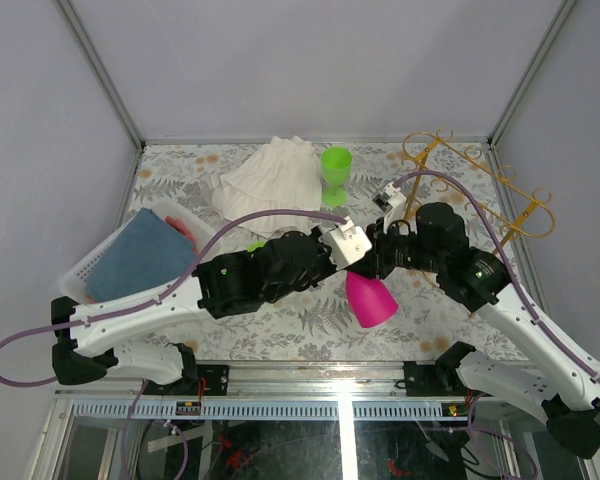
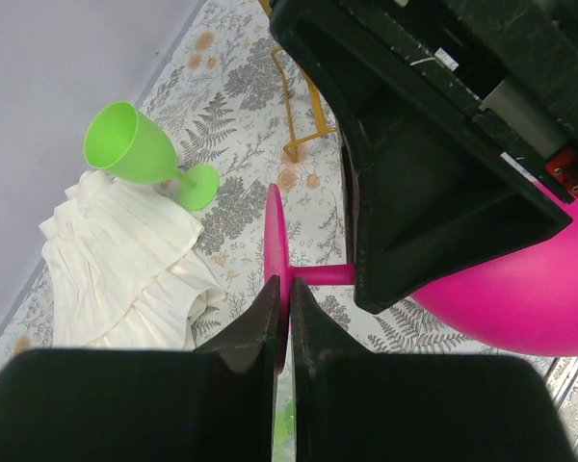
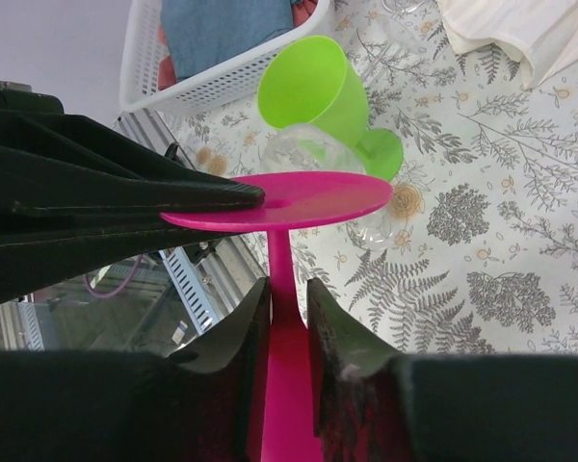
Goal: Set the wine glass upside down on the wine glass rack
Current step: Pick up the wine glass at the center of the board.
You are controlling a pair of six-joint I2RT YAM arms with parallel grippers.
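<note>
Handover step, frame centre: left gripper [image 2: 287, 294] is pinching the foot of the pink wine glass [image 1: 370, 298], right gripper [image 3: 285, 296] clamping its stem; next, likely carrying it to the upper-right rack [image 1: 520, 190].

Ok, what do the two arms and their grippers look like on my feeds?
Both the left arm and right arm have white link shells with black joint housings. A lilac cable runs along each. The left gripper and right gripper are matte black and tapered.

- The left arm [image 1: 270, 270] and right arm [image 1: 450, 250] meet at the wine glass [image 1: 370, 298], blocking mid-table.
- A green glass [image 1: 335, 172] and white cloth [image 1: 270, 178] stand at the back, left of the wine glass rack [image 1: 480, 180].
- Bare table [image 1: 280, 335] runs along the near edge.
</note>
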